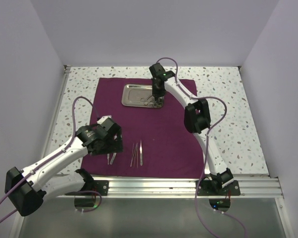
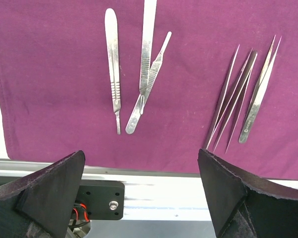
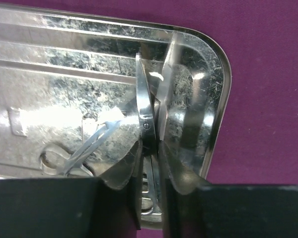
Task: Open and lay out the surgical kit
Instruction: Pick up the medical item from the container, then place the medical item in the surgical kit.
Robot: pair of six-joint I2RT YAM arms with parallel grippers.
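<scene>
Moving instruments out: the right hand (image 3: 150, 153) is pinched on a pair of scissors in the tray (image 3: 64, 64) beneath it. The next move calls for a straight lift clear of the rim. The left hand (image 2: 141, 163) gapes wide, with tweezers (image 2: 252, 115) just ahead on the cloth (image 2: 49, 74).

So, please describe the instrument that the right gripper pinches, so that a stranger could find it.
On the purple cloth, find the steel tray at the far side. At its right end the right gripper pinches a slim steel instrument standing on edge, while its ring-handled neighbour lies flat.
</scene>
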